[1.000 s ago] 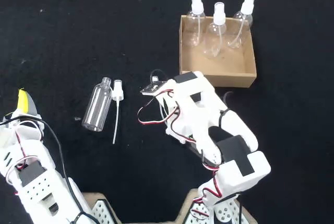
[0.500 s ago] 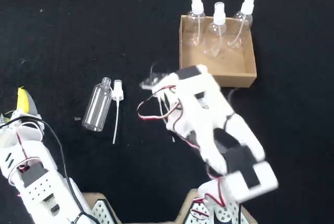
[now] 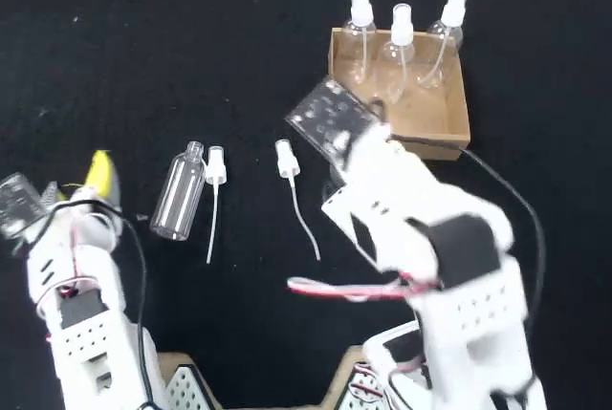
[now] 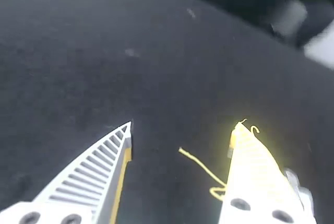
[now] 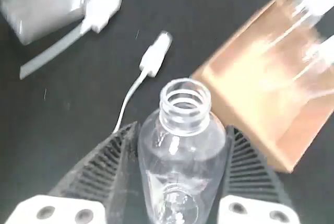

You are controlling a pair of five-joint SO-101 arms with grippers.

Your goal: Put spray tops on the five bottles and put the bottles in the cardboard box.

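Raised since before, the right end effector (image 5: 181, 129) is clamped on an uncapped bottle (image 5: 180, 156); the left end effector (image 4: 183, 125) is held wide.

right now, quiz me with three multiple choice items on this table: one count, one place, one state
1. How many bottles are in the box?
A one
B five
C three

2. Where does the table bottle lie?
A beside a spray top
B inside the box
C on top of the box

3. What state is the right gripper in?
A open and empty
B shut on the held bottle, which has no top
C shut on a spray top

Answers:
1 C: the high view shows three capped bottles in the box.
2 A: it lies on the black table with a spray top right next to it.
3 B: the right wrist view shows the fingers clamped on a bottle with a bare neck.
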